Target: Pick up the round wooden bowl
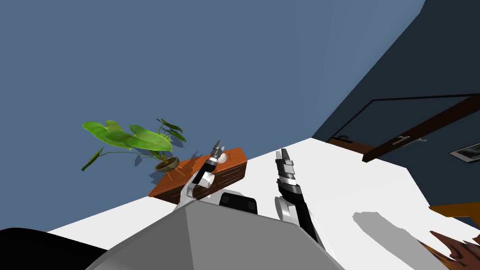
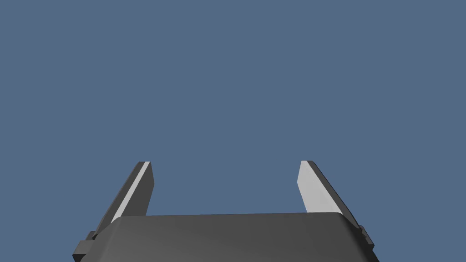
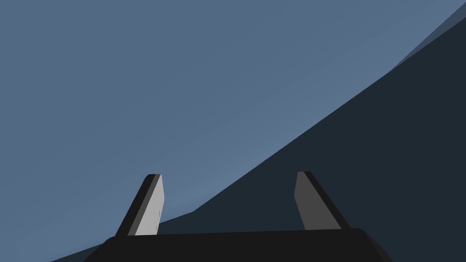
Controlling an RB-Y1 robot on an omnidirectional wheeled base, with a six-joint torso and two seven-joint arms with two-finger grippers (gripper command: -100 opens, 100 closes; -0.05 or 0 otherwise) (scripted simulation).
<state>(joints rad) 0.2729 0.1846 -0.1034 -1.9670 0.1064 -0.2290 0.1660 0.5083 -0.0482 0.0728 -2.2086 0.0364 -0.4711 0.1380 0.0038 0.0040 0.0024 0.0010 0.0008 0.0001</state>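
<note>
Now our left gripper (image 1: 217, 146), spread, is near a white round object (image 1: 224, 158) on a brown cabinet (image 1: 187, 177); our right gripper (image 1: 283, 153) is spread too.

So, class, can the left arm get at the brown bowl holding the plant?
Probably yes: the open left tool hangs above the same cabinet as the bowl, bare top between, though leaves crowd it.

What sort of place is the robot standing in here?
Most likely a room or hallway in a home. A low brown wooden cabinet stands against the blue wall with a leafy potted plant on it, and a dark brown door with a handle is off to the right.
</note>
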